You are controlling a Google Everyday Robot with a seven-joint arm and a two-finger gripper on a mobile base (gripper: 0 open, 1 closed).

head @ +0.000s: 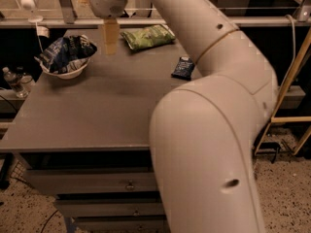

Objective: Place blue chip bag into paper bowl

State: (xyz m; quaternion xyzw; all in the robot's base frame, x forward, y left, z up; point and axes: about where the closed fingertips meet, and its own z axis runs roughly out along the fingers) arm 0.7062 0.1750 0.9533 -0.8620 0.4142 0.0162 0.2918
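Note:
The blue chip bag (66,52) lies crumpled in the paper bowl (65,74) at the table's far left, and it spills over the bowl's rim. My gripper (111,39) hangs over the table just right of the bowl, apart from the bag and holding nothing. It is seen edge-on, between the bowl and the green chip bag.
A green chip bag (147,36) lies at the table's back middle. A small dark blue snack packet (183,68) lies right of centre. My large white arm (214,130) covers the table's right side. A plastic bottle (13,82) stands off the table's left edge.

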